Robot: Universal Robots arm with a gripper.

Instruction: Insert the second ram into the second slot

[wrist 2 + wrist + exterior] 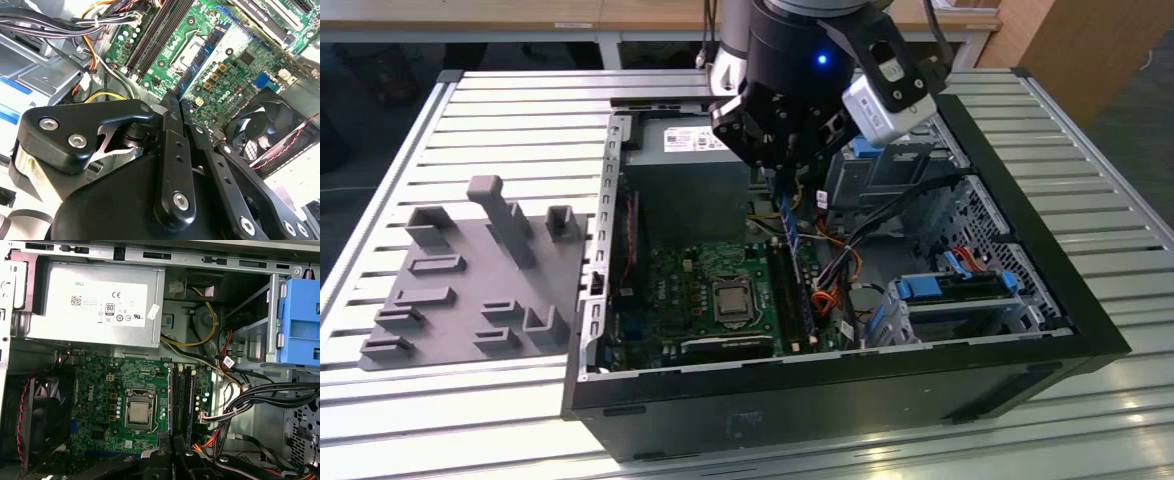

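In the exterior view my gripper (781, 183) hangs over the open computer case (1014, 250), shut on the second ram (789, 222). It is a thin dark-blue stick that points down toward the motherboard (700, 290). The long memory slots (790, 295) lie just below it, beside the processor socket (727, 300). In the second wrist view the black fingers (170, 130) pinch the ram (192, 75), which reaches out toward the board. In the first wrist view the slots (182, 400) run right ahead of the gripper (172, 456). I cannot tell whether the ram touches a slot.
A silver power supply (680, 150) fills the case's far end. Bundled cables (854, 255) and a blue drive bay (958, 287) lie on the exterior view's right of the slots. A case fan (45, 415) sits beside the board. A grey holder block (467, 280) stands outside the case.
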